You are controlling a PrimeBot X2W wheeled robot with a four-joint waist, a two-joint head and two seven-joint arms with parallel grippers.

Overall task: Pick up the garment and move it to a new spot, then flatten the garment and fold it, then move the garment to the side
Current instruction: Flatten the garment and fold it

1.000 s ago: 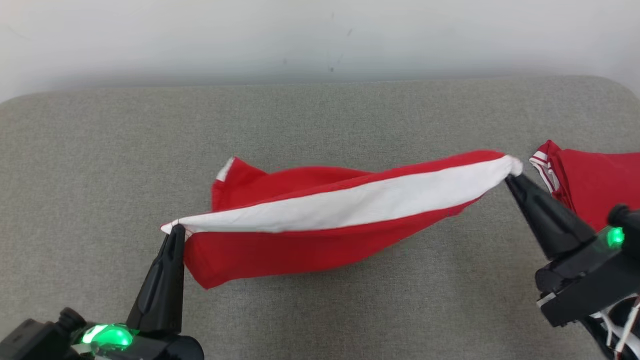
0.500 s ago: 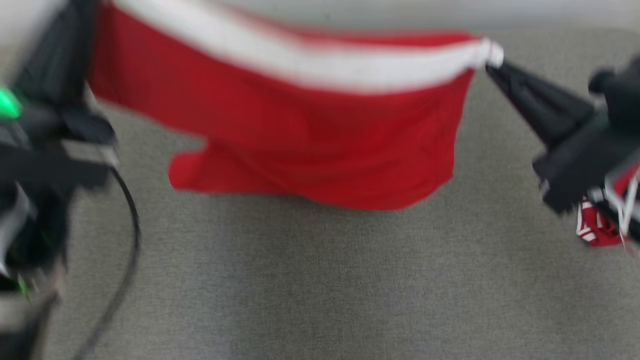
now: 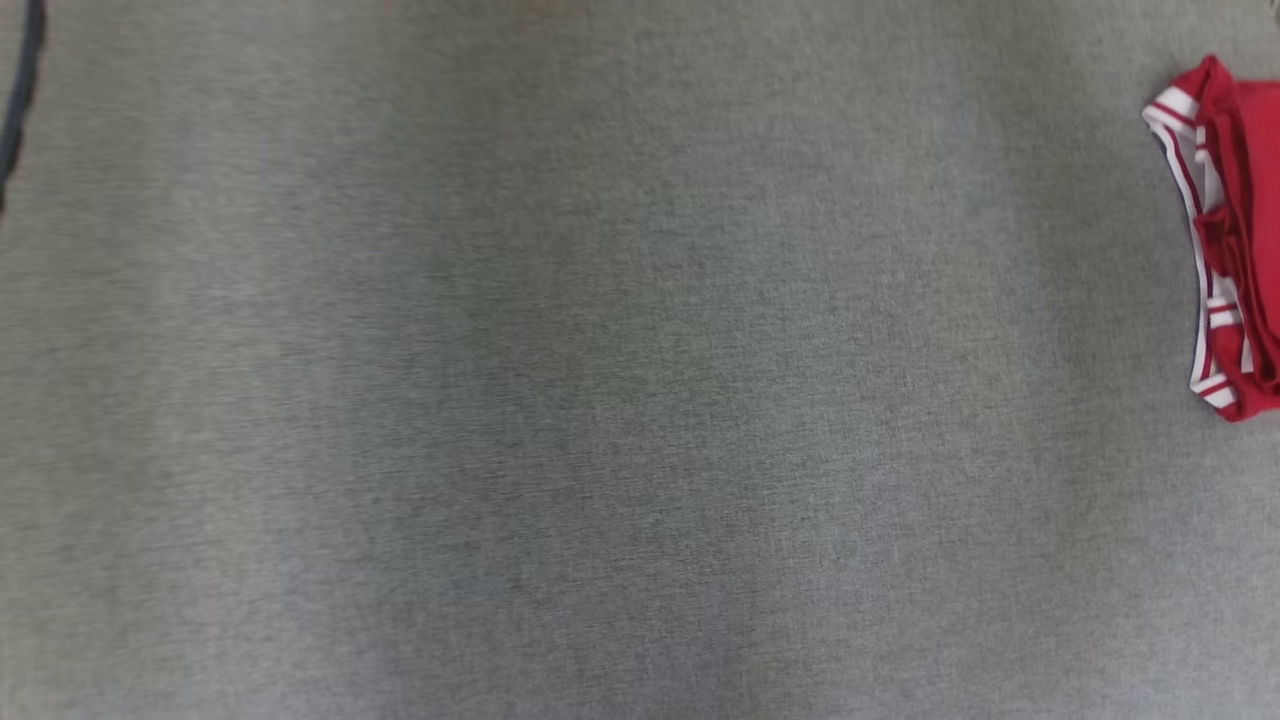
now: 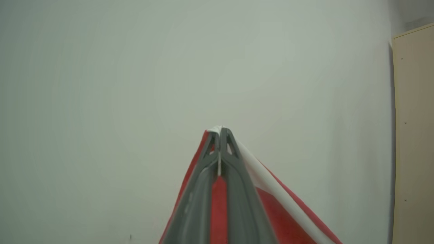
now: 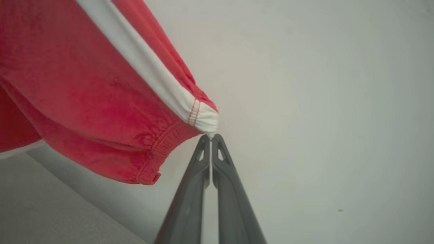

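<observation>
Lifted clear of the grey surface since a second ago: the garment, which was strung low between both grippers, is now held up against the pale wall in both wrist views. The head camera has been swung as well, so the second red garment sitting differently at that view's right edge is put down to camera motion, not to the thing being moved.

Left gripper: fingers pressed fully together on one end of the white stripe, with cloth pinched between the tips and red fabric falling away below and to the right of them. Right gripper: also clamped tight, with the other, gathered white end caught right at the fingertips; the rest of the garment is spread up and to the left of the fingers and hangs slack, with the grey surface well below it.

Judged step: the pick-up is done and the carry to a new spot is under way; flattening, folding and setting aside are not yet done. Both pinches are narrow, at the very tips, so a slip during the carry is the likely risk. A bare stretch of surface is available for the lay-down.
</observation>
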